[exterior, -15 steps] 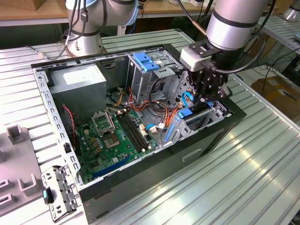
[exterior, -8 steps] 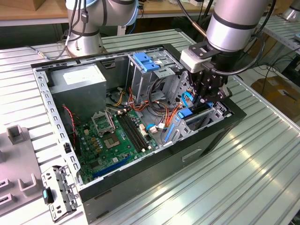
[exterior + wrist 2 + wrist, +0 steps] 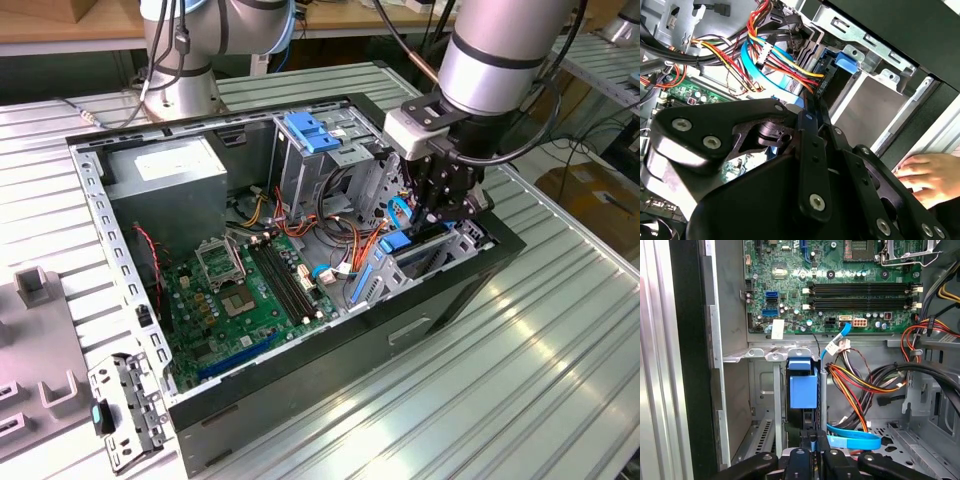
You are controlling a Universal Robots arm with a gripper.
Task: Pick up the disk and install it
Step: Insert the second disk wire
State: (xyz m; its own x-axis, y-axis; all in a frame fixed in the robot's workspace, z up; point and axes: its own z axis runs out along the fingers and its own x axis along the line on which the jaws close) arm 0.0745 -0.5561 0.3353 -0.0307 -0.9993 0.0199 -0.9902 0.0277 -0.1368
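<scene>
Tool [image 3: 437, 212] low over drive bay [image 3: 455, 245] at case's front corner, pressed together on disk [image 3: 803, 390], seemingly by its upper edge. Disk stands on edge, long axis down into bay, directly beneath tool, partly seated.

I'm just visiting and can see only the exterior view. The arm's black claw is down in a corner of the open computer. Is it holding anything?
Observer: Yes. In the first wrist view the gripper is shut on the disk, pinching its blue carrier's thin edge.
Operator: Is the disk lying flat?
Observer: No, it stands on edge inside the metal drive bay.
Operator: Is anyone nearby?
Observer: In the second wrist view a person's hand lies just outside the case.
</scene>
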